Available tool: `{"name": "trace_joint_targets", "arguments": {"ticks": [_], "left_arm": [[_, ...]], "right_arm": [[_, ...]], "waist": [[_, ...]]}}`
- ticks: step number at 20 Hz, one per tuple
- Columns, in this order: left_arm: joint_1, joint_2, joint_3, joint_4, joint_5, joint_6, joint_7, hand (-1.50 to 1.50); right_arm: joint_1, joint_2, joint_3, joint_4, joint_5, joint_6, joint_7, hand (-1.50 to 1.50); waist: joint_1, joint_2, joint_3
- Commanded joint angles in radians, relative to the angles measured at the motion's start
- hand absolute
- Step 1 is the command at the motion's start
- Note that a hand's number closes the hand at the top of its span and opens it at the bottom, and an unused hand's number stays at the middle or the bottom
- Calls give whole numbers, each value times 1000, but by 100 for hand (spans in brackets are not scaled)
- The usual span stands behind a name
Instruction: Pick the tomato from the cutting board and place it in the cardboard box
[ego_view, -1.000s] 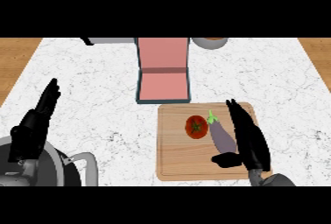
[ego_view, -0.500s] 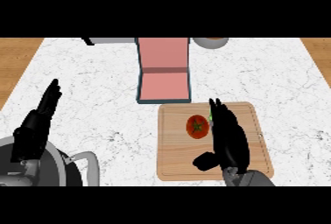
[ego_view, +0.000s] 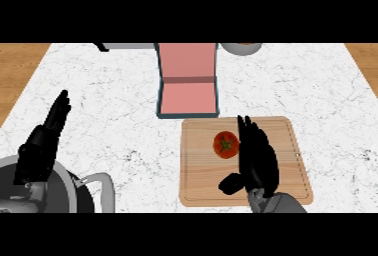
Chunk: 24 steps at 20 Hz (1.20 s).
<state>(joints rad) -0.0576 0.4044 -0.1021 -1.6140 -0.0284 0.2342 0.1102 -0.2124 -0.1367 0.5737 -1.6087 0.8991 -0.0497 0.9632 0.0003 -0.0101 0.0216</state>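
A red tomato (ego_view: 224, 144) with a green stem lies on the wooden cutting board (ego_view: 203, 180), toward its upper left. My right hand (ego_view: 256, 159) hovers over the board just right of the tomato, fingers straight and pointing away from me, thumb out to the left; it holds nothing. The open box (ego_view: 187, 82), pink inside with dark blue-grey walls and its lid folded back, stands beyond the board near the counter's far edge. My left hand (ego_view: 43, 142) rests open at the left, fingers up.
A grey pot (ego_view: 44, 192) with a handle (ego_view: 103, 187) sits at the lower left corner under my left forearm. A grey bowl (ego_view: 240, 47) stands at the far edge, right of the box. The counter top is white marble.
My right hand has slid left across the board and now sits right beside the tomato, covering the purple vegetable seen earlier. The left hand has stayed put.
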Motion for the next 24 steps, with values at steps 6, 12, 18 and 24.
{"name": "trace_joint_targets", "arguments": {"ticks": [6, 12, 18, 24], "left_arm": [[80, -61, -37, 54, -8, -4, -21, 0], [75, -54, -25, 34, -14, -23, 14, 0], [93, -60, -8, 31, 1, -34, 1, 0], [35, -73, -9, 66, -20, -26, 7, 0]], "right_arm": [[-8, 45, -26, 112, 24, -64, -59, -150], [-48, 63, -66, 105, 29, -24, -44, -150], [-12, 57, -72, 137, 34, -64, -98, -150], [0, 83, -62, 177, 60, -83, -104, -150]], "waist": [[8, 12, -21], [4, 10, -22], [4, 10, -22], [-4, 10, -22]]}}
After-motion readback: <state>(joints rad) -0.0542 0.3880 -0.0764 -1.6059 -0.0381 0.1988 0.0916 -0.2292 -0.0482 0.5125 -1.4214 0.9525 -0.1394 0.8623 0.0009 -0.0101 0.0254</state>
